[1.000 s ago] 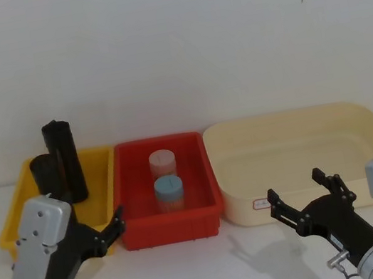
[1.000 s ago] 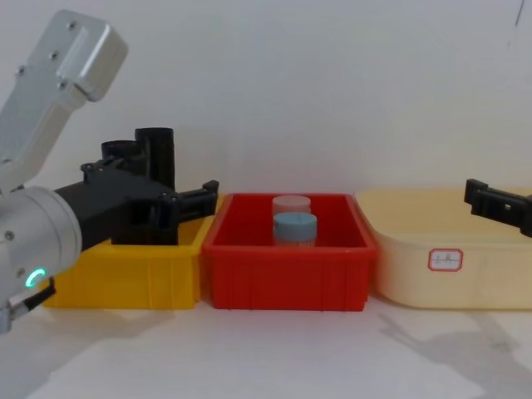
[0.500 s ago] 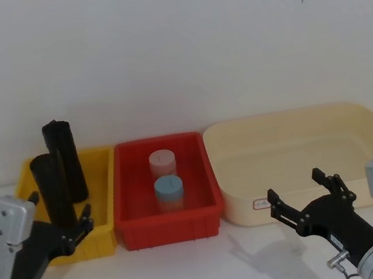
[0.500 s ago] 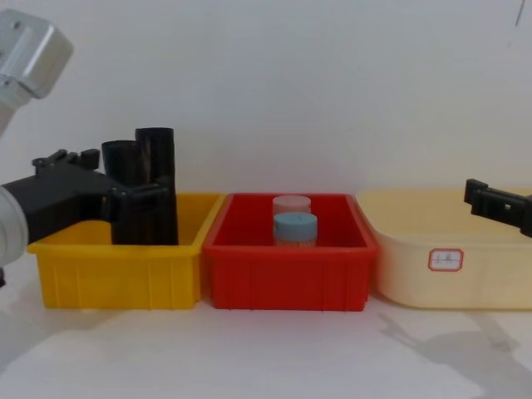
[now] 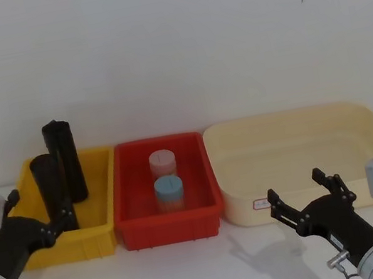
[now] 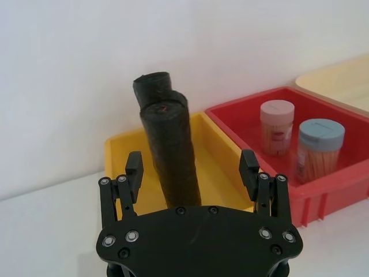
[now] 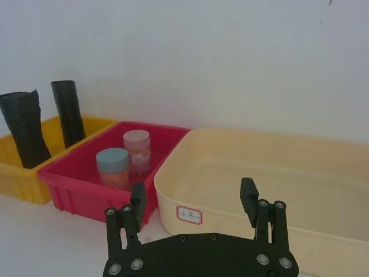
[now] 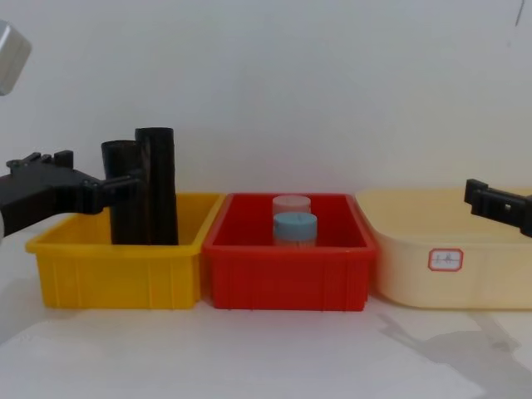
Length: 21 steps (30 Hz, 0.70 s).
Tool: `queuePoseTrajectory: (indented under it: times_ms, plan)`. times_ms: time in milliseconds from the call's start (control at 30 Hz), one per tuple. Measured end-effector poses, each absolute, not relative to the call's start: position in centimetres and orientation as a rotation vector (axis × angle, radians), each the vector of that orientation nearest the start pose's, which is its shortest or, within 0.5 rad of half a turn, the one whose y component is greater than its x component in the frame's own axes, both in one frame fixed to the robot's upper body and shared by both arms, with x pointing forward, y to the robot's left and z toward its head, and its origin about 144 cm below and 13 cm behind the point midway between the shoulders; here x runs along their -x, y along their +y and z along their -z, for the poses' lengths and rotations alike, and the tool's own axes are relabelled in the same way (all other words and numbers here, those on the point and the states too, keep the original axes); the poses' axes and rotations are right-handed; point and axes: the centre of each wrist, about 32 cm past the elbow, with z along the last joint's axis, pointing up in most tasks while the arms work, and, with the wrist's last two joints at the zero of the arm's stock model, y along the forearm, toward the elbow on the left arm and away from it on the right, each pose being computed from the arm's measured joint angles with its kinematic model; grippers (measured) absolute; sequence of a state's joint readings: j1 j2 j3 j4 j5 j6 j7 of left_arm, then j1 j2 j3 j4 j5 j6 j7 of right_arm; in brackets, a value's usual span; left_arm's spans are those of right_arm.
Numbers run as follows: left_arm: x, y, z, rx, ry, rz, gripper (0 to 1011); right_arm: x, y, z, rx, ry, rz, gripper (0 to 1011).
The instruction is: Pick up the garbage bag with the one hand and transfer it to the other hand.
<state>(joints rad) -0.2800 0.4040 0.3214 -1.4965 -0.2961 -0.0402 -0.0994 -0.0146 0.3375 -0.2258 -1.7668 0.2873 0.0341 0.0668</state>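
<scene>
Two black rolls stand upright in the yellow bin (image 5: 99, 198). The nearer garbage bag (image 5: 51, 189) (image 6: 171, 153) (image 8: 123, 195) stands straight ahead of my left gripper (image 5: 40, 209) (image 6: 191, 161) (image 8: 87, 170). That gripper is open at the bin's front left, its fingers spread to either side of the roll and holding nothing. The twin roll (image 5: 65, 161) (image 6: 151, 85) (image 8: 158, 183) stands just behind. My right gripper (image 5: 296, 189) (image 7: 193, 190) hangs open and empty in front of the cream tub (image 5: 363, 115).
A red bin (image 5: 133, 225) between the yellow bin and the tub holds a blue-lidded jar (image 5: 170, 191) and a pink-lidded jar (image 5: 162, 163). A white wall rises close behind the bins. The white table runs along their front.
My left arm has swung left, from in front of the yellow and red bins to the yellow bin's front left corner. The right arm has not moved.
</scene>
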Motion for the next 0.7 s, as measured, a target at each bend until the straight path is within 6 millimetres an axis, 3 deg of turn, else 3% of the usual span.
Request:
queuePoseTrajectory:
  times_ms: [700]
  plan:
    - [-55.9, 27.3, -119.9, 0.015, -0.164, -1.221, 1001, -44.3, -23.7, -118.9, -0.026, -0.075, 1.23, 1000]
